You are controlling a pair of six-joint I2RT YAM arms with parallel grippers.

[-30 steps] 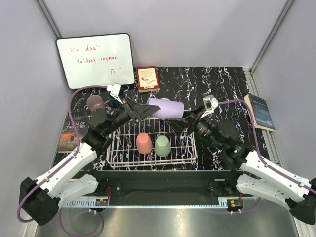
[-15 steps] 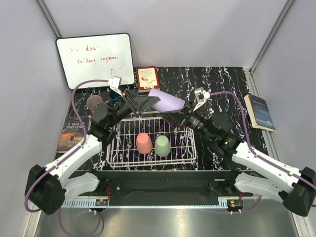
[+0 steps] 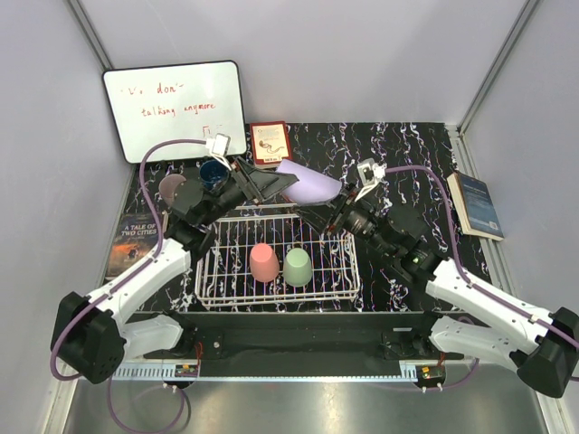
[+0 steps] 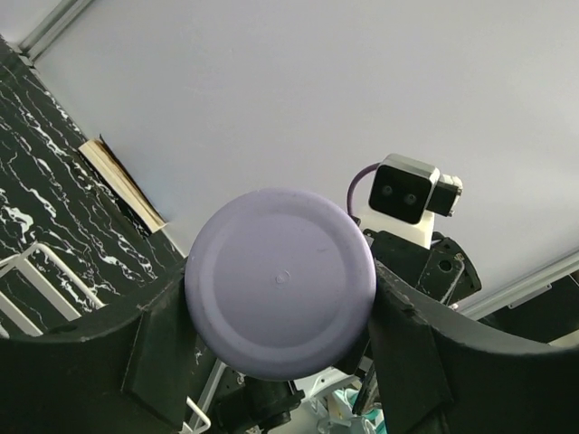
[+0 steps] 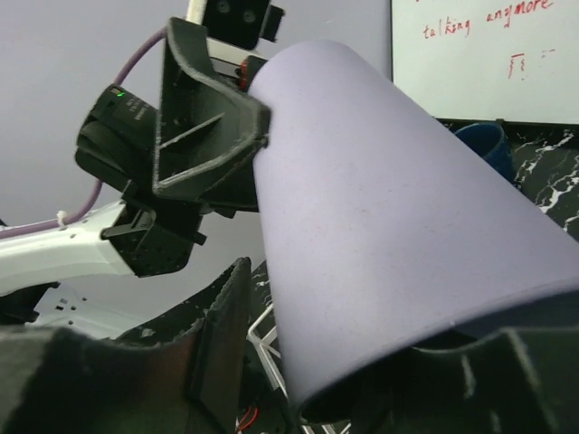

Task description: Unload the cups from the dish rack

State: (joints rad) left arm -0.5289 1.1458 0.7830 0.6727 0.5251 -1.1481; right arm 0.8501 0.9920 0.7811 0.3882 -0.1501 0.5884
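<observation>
A lavender cup (image 3: 309, 184) hangs on its side in the air behind the dish rack (image 3: 210, 287). My left gripper (image 3: 276, 188) is shut on its base end, and both fingers press the round base (image 4: 280, 280) in the left wrist view. My right gripper (image 3: 324, 212) is at the rim end. In the right wrist view only the cup's wall is between its fingers; the left finger (image 5: 226, 334) stands slightly off the wall, the other is at the rim. A pink cup (image 3: 263, 262) and a light green cup (image 3: 298, 266) stand upside down in the rack.
A mauve cup (image 3: 172, 188) and a dark blue cup (image 3: 214, 172) stand on the table left of the rack. A whiteboard (image 3: 176, 108) leans at the back left. Beside it lies a red book (image 3: 270, 143). More books lie at the left edge (image 3: 134, 242) and right edge (image 3: 477, 203).
The left gripper has carried the lavender cup a little back and tilted it. The right gripper has come in to the cup's rim end and narrowed its jaws.
</observation>
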